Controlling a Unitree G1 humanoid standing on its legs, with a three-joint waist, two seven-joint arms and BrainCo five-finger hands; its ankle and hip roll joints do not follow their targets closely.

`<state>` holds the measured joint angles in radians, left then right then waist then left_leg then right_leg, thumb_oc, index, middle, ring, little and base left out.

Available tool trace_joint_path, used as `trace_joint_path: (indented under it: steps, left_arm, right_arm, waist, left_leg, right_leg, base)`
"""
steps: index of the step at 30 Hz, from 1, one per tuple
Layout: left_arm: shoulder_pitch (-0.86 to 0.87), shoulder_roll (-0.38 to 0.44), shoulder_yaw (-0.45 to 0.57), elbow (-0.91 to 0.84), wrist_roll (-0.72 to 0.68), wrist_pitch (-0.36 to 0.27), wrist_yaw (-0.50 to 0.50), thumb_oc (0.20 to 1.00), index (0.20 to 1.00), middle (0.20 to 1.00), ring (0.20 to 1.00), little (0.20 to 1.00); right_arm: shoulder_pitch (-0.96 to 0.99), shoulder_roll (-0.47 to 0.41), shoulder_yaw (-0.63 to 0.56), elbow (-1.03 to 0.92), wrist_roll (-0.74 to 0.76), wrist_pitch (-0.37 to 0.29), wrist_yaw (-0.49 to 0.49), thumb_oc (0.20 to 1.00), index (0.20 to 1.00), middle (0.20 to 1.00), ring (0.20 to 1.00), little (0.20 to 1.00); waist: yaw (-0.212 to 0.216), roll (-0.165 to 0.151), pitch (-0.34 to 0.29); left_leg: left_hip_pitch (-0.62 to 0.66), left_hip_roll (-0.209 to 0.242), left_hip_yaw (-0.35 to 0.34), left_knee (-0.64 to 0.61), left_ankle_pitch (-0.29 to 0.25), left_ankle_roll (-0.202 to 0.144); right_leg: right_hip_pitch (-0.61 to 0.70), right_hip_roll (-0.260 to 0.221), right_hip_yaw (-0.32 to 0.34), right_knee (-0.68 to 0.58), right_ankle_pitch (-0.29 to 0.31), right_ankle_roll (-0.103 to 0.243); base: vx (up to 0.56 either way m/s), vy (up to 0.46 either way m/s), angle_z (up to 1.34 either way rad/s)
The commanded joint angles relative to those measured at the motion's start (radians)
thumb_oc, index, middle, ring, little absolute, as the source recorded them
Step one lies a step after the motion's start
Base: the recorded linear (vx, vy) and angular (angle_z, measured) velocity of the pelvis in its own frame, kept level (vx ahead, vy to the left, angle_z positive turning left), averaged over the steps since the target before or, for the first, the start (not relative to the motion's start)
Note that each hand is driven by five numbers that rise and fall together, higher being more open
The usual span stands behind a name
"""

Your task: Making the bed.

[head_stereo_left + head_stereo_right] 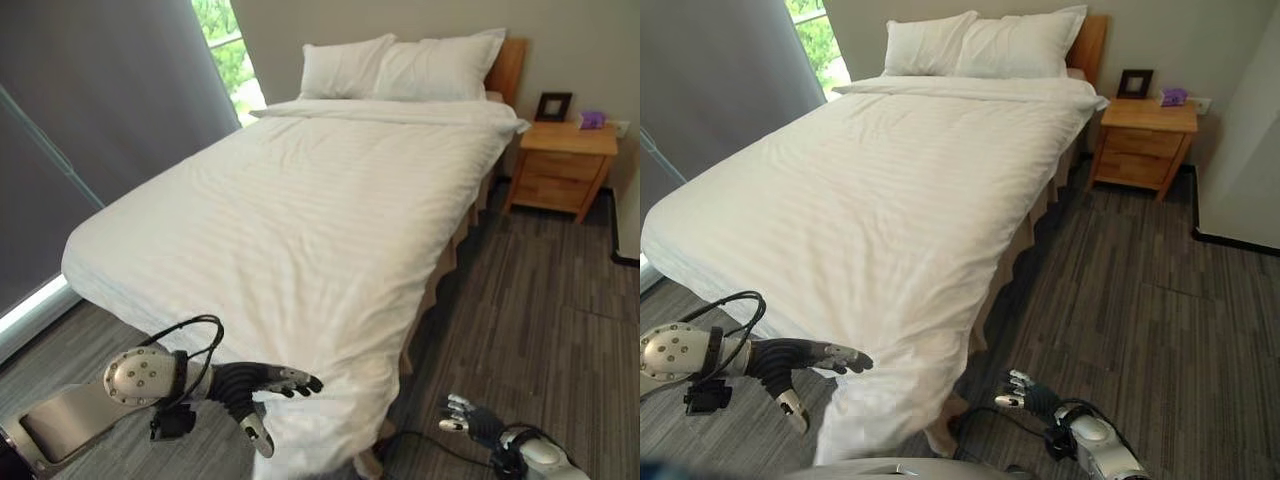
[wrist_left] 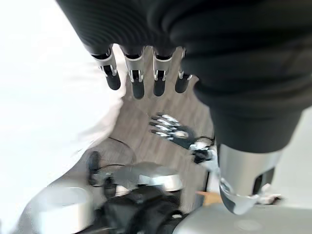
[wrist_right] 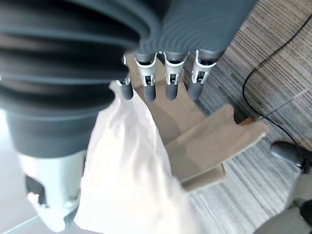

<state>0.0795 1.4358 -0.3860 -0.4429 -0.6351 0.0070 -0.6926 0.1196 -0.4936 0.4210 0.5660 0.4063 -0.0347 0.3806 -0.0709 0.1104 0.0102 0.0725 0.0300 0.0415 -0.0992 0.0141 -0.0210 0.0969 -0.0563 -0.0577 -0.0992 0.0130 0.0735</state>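
Note:
A white striped duvet [image 1: 300, 210] lies spread flat over the bed, with two white pillows [image 1: 345, 68] [image 1: 435, 68] against the wooden headboard [image 1: 510, 65]. The duvet's near corner [image 1: 320, 420] hangs down over a beige bed skirt [image 3: 204, 141]. My left hand [image 1: 250, 383] hovers open just left of that corner, fingers [image 2: 136, 73] straight and holding nothing. Low on the right of the corner, my right hand [image 1: 470, 418] is over the floor, open and empty, its fingers [image 3: 168, 80] pointing toward the hanging cloth [image 3: 131, 165].
A wooden nightstand [image 1: 560, 165] stands right of the headboard, carrying a dark picture frame [image 1: 553, 105] and a small purple box [image 1: 592, 119]. A grey blind [image 1: 90, 100] and a window [image 1: 230, 50] run along the bed's left side. Grey striped floor [image 1: 540, 300] lies right of the bed.

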Motion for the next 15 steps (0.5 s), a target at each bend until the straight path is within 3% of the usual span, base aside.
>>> trace_joint_path:
  steps: [1, 2, 3, 4, 6, 8, 9, 12, 13, 15]
  left_arm:
    - [-0.002, -0.008, 0.099, 0.029, -0.158, -0.055, 0.049, 1.000, 1.000, 1.000, 1.000, 1.000]
    - [0.012, -0.071, 0.166, 0.075, -0.206, -0.081, 0.114, 1.000, 1.000, 1.000, 1.000, 1.000]
    - [0.028, -0.072, 0.182, 0.071, -0.206, -0.081, 0.114, 1.000, 1.000, 1.000, 1.000, 1.000]
    - [0.059, -0.199, 0.291, 0.146, -0.252, -0.128, 0.218, 1.000, 1.000, 1.000, 1.000, 1.000]
    - [0.069, -0.413, 0.407, 0.268, -0.298, -0.176, 0.344, 1.000, 1.000, 1.000, 1.000, 1.000]
    - [0.045, -0.601, 0.445, 0.372, -0.266, -0.201, 0.448, 1.000, 1.000, 1.000, 1.000, 1.000]
    - [0.044, -0.602, 0.445, 0.372, -0.265, -0.201, 0.449, 1.000, 1.000, 1.000, 1.000, 1.000]
    - [-0.001, -0.877, 0.493, 0.439, -0.247, -0.255, 0.555, 1.000, 1.000, 1.000, 1.000, 1.000]
    - [0.000, -0.879, 0.493, 0.438, -0.246, -0.254, 0.556, 1.000, 1.000, 1.000, 1.000, 1.000]
    - [-0.038, -1.024, 0.508, 0.485, -0.270, -0.290, 0.595, 1.000, 1.000, 1.000, 1.000, 1.000]
  right_arm:
    - [-0.049, -0.018, 0.024, -0.034, 0.061, -0.045, 0.015, 1.000, 1.000, 1.000, 1.000, 1.000]
    - [-0.032, -0.025, 0.013, -0.061, 0.074, -0.047, 0.015, 1.000, 1.000, 1.000, 1.000, 1.000]
    - [-0.034, -0.027, 0.017, -0.062, 0.074, -0.046, 0.015, 1.000, 1.000, 1.000, 1.000, 1.000]
    - [-0.012, -0.029, -0.004, -0.099, 0.084, -0.055, 0.010, 1.000, 1.000, 1.000, 1.000, 1.000]
    - [0.005, -0.013, -0.031, -0.120, 0.084, -0.062, -0.008, 1.000, 1.000, 1.000, 1.000, 1.000]
    - [0.012, 0.006, -0.054, -0.120, 0.061, -0.067, -0.027, 1.000, 1.000, 1.000, 1.000, 1.000]
    - [0.011, 0.006, -0.054, -0.120, 0.061, -0.067, -0.027, 1.000, 1.000, 1.000, 1.000, 1.000]
    - [0.011, 0.043, -0.091, -0.116, 0.007, -0.066, -0.068, 1.000, 1.000, 1.000, 1.000, 1.000]
    - [0.011, 0.042, -0.091, -0.116, 0.007, -0.066, -0.068, 1.000, 1.000, 1.000, 1.000, 1.000]
    - [0.011, 0.055, -0.103, -0.127, -0.011, -0.069, -0.088, 1.000, 1.000, 1.000, 1.000, 1.000]
  waist:
    - [0.001, -0.025, -0.001]
    - [0.006, -0.028, -0.002]
    - [0.001, -0.027, -0.001]
    - [0.004, -0.035, 0.004]
    - [0.002, -0.046, 0.008]
    - [0.002, -0.057, 0.011]
    - [0.002, -0.055, 0.009]
    - [-0.002, -0.078, 0.012]
    - [-0.002, -0.077, 0.013]
    - [-0.006, -0.092, 0.016]
  left_leg:
    - [-0.017, -0.014, 0.008, 0.012, 0.053, -0.015]
    - [-0.018, -0.014, 0.004, 0.012, 0.056, -0.017]
    - [-0.017, -0.014, 0.003, 0.012, 0.056, -0.017]
    - [-0.013, -0.014, -0.002, 0.012, 0.054, -0.018]
    - [-0.014, -0.012, -0.006, 0.012, 0.055, -0.018]
    - [-0.014, -0.011, -0.007, 0.012, 0.052, -0.017]
    - [-0.018, -0.010, -0.008, 0.012, 0.054, -0.017]
    - [-0.018, -0.006, -0.004, 0.012, 0.045, -0.013]
    - [-0.017, -0.006, -0.004, 0.012, 0.045, -0.013]
    - [-0.016, -0.003, -0.001, 0.012, 0.040, -0.012]
  right_leg:
    - [0.015, 0.002, -0.023, 0.074, -0.049, 0.018]
    - [0.015, 0.001, -0.026, 0.073, -0.049, 0.017]
    - [0.015, 0.001, -0.027, 0.074, -0.049, 0.017]
    - [0.021, 0.000, -0.029, 0.074, -0.052, 0.015]
    - [0.023, -0.001, -0.034, 0.072, -0.054, 0.013]
    - [0.024, 0.000, -0.036, 0.071, -0.057, 0.011]
    - [0.021, 0.000, -0.036, 0.071, -0.054, 0.011]
    - [0.021, 0.004, -0.031, 0.067, -0.059, 0.004]
    - [0.022, 0.004, -0.031, 0.067, -0.060, 0.004]
    - [0.023, 0.009, -0.025, 0.065, -0.063, 0.001]
  base:
    - [0.00, 0.000, 0.00]
    - [0.00, 0.000, 0.00]
    - [0.00, 0.000, 0.00]
    - [0.00, 0.000, 0.00]
    - [0.00, -0.002, 0.02]
    - [0.00, -0.004, 0.12]
    - [-0.01, -0.007, 0.13]
    - [0.00, -0.009, 0.07]
    - [0.00, -0.008, 0.06]
    - [0.00, 0.000, 0.00]
